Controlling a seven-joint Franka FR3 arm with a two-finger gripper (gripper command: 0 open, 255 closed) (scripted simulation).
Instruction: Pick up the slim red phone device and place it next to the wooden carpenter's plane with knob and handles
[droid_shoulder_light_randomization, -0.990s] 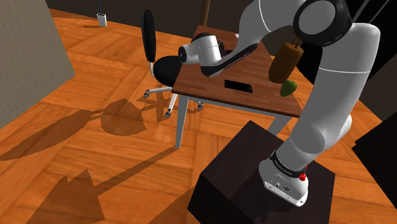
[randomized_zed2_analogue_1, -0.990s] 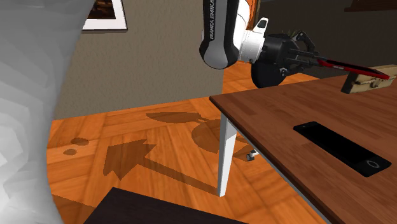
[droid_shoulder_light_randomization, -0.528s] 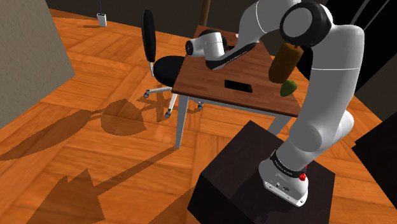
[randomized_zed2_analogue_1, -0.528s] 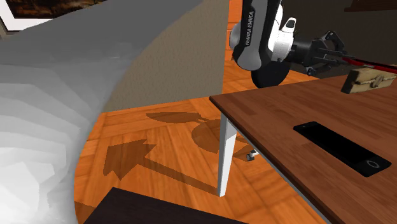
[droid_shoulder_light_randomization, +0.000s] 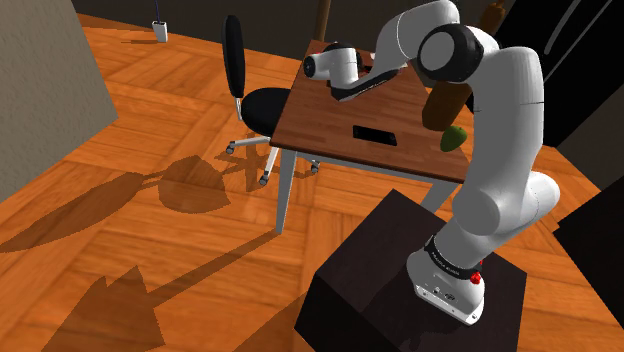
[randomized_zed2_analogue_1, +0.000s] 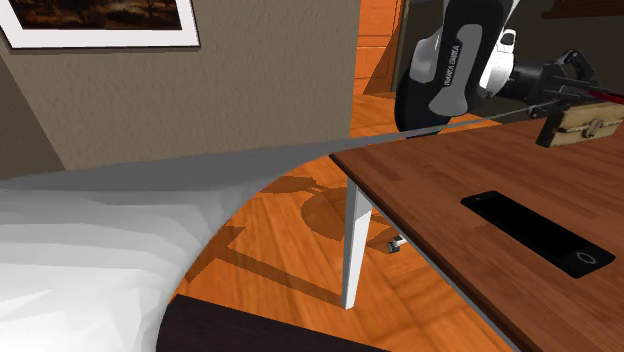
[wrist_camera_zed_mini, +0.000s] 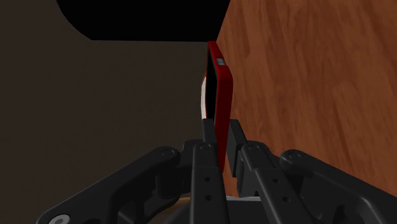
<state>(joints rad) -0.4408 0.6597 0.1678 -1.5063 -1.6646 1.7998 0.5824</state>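
A slim red phone (wrist_camera_zed_mini: 219, 95) stands on edge between my gripper's (wrist_camera_zed_mini: 221, 137) fingers, which are shut on its lower end. In the second exterior view the gripper (randomized_zed2_analogue_1: 588, 88) hovers above the far end of the brown wooden table (randomized_zed2_analogue_1: 450, 190), with the red phone (randomized_zed2_analogue_1: 607, 96) sticking out level towards that view's right. The wooden plane (randomized_zed2_analogue_1: 585, 122) lies on the table just below and beside the phone. In the shoulder view my wrist (droid_shoulder_light_randomization: 330, 65) is over the table's far end (droid_shoulder_light_randomization: 330, 120).
A flat black phone (randomized_zed2_analogue_1: 540, 232) lies mid-table (droid_shoulder_light_randomization: 372, 133). A green object (droid_shoulder_light_randomization: 453, 137) and a brown bottle-like one (droid_shoulder_light_randomization: 445, 100) stand at the table's right edge. A black office chair (droid_shoulder_light_randomization: 245, 90) is beside the table. My arm's blurred white link (randomized_zed2_analogue_1: 120, 260) fills the second exterior view's lower left.
The arm has stretched out along the table, carrying the red phone toward the plane. In the second exterior view the gripper has moved right; the grip stays unchanged.
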